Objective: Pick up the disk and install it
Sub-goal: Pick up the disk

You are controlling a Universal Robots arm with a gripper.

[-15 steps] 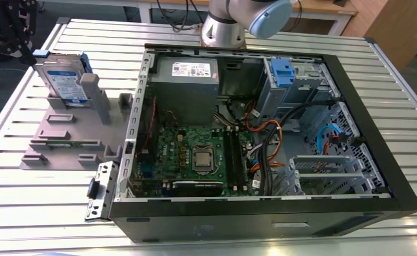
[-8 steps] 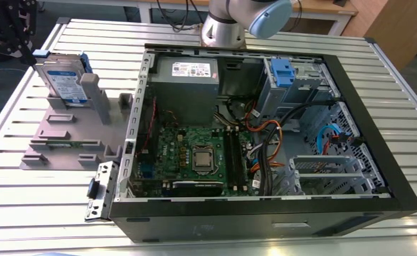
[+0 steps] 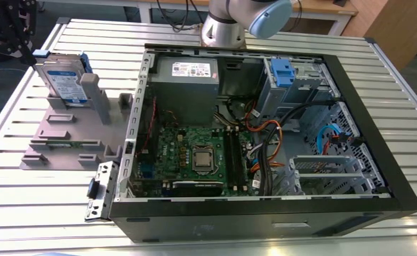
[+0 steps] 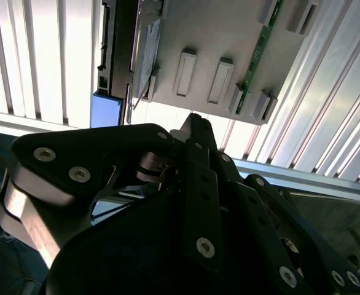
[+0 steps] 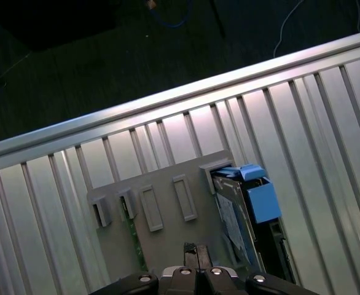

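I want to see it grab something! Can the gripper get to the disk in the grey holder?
Probably yes. The disk stands upright in the grey holder, outside the computer case, with nothing over its top edge, and the gripper hangs above the holder, close to the disk.

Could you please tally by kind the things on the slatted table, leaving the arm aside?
Disk: 1
Grey stand: 1
Green circuit strip: 1
Computer case: 1
Total: 4
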